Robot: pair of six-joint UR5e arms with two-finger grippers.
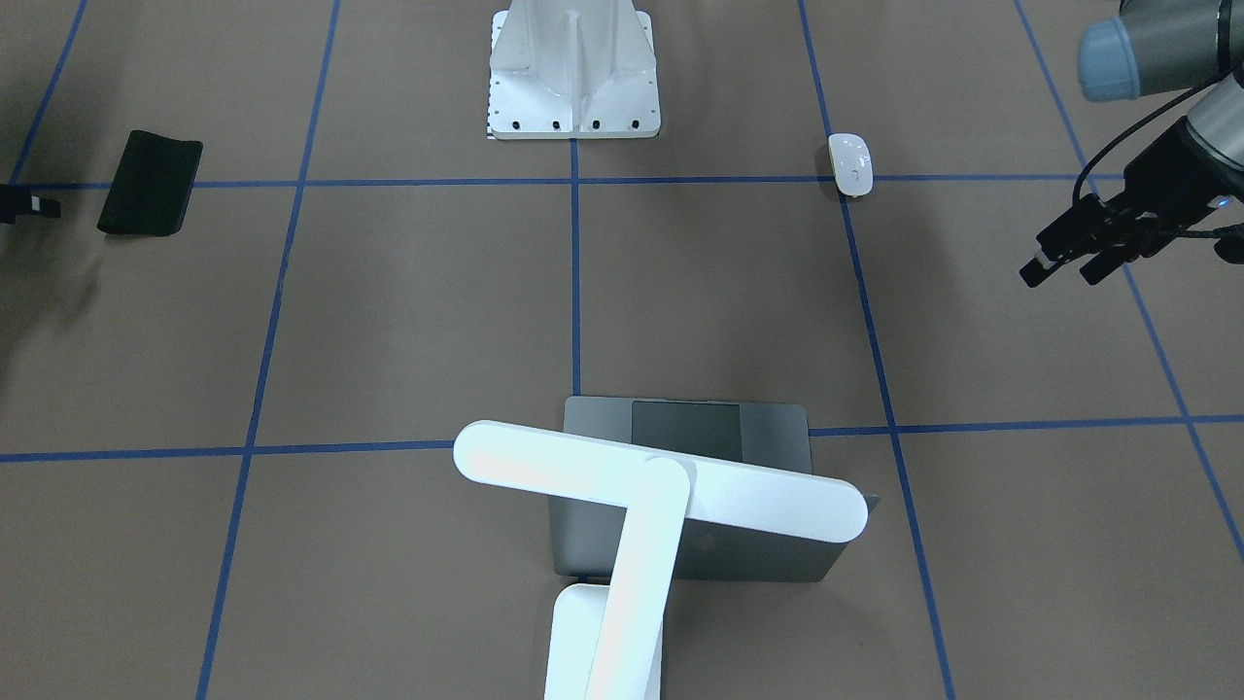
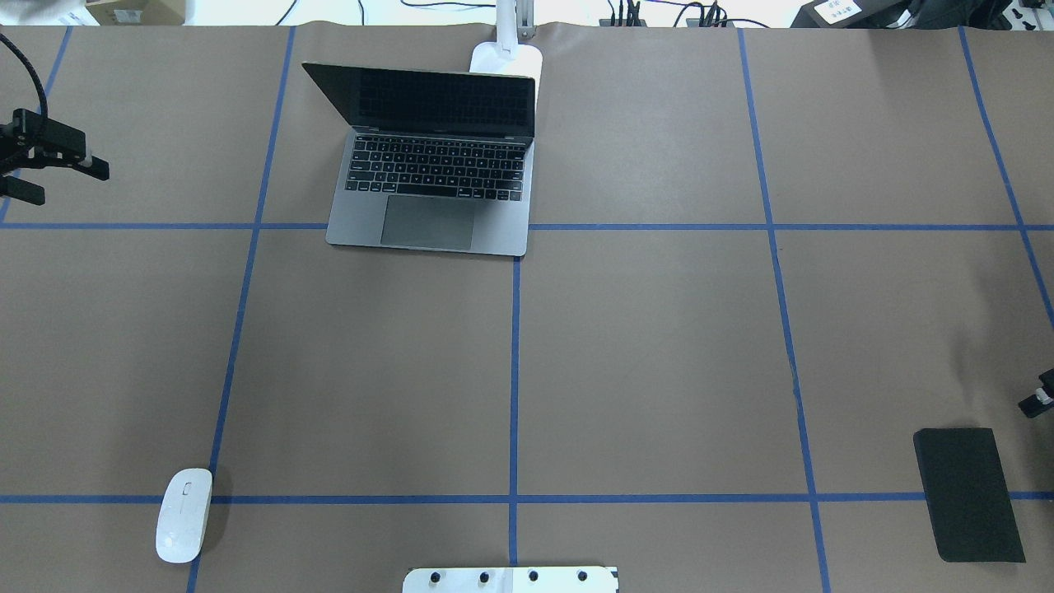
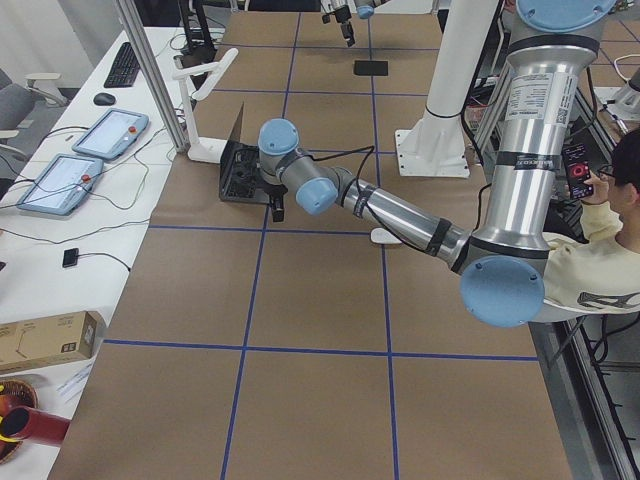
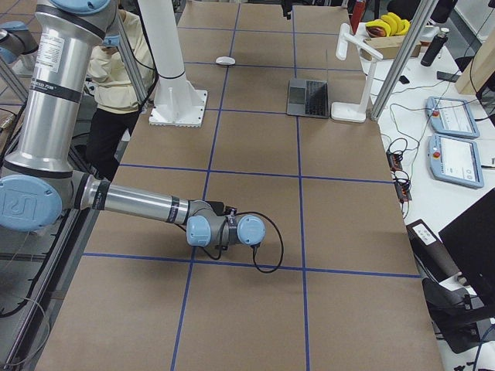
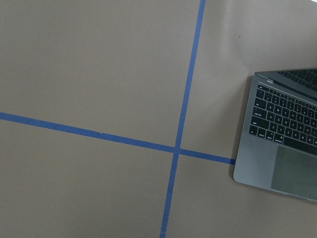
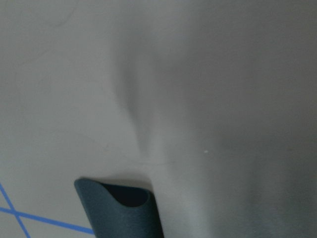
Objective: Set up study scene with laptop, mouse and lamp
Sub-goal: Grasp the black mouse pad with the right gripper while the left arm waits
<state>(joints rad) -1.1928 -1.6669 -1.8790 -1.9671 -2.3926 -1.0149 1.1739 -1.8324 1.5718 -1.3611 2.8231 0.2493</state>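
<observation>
1. The laptop is seen open on the brown table, in the far half and slightly to the robot's left of the centre line. Its dark screen is tilted back and its keyboard is turned toward the robot.
2. The lamp is placed just behind the laptop's lid, at the table's far edge. In the front-facing view its long head bar is seen across the back of the lid.
3. The mouse is found on the near left part of the table, lying across a blue tape line and well apart from the laptop.
4. The left gripper is held above the table at the left edge of the overhead view, level with the keyboard and well apart from the laptop. Its fingers are spread apart and nothing is held between them.
5. Only a tip of the right gripper is shown at the right edge of the overhead view, near the far corner of a black pouch. Its fingers are apart.
6. A corner of that pouch is caught, blurred, in the right wrist view.
7. A white pedestal is bolted at the middle of the near edge.
</observation>
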